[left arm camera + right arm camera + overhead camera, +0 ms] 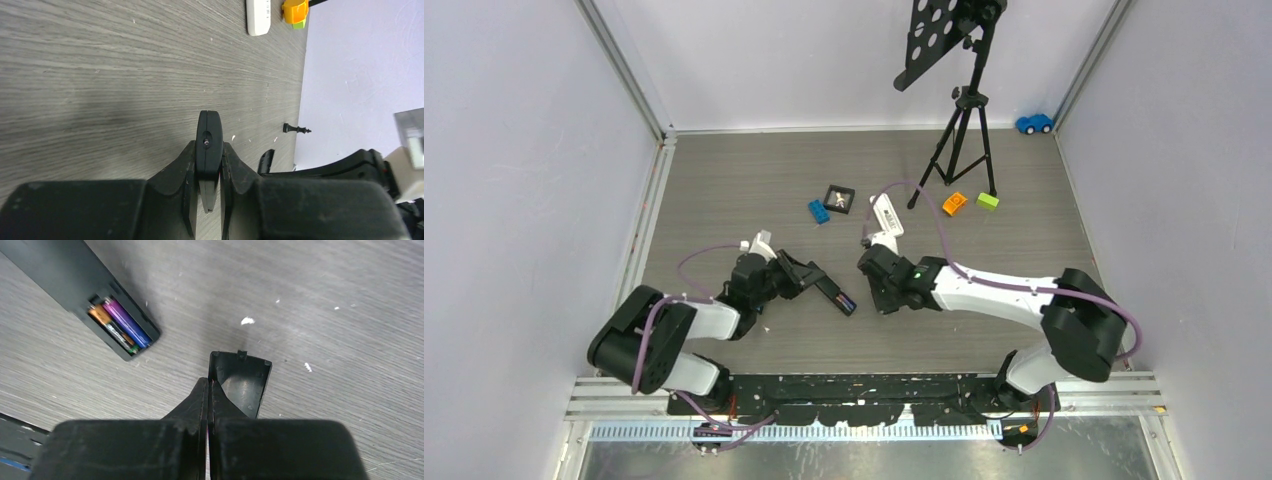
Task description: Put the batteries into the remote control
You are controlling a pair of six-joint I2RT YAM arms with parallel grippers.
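Nearest first. Left gripper [209, 151] is clamped on the black remote [55, 270], seen end-on between its fingers. In the top view the open bay sticks out toward 4 o'clock from it. Two batteries [120, 325] sit in the bay, one orange-dark and one purple-blue, so loading looks done, with only the cover off.

Right gripper [208, 390] sits at 3 o'clock of the bay, fingers pinched on one edge of the battery cover [245, 385]. The cover is near the bay, not touching it.

Risks, my read:
- The edge pinch is thin, so the cover can pivot or slip on contact.
- A skewed approach means the tabs miss their slots.
- Push load can twist the remote in the left jaws or jolt a cell loose.

Farther out at 12 o'clock is a white remote [886, 213], apart from the work, low concern.
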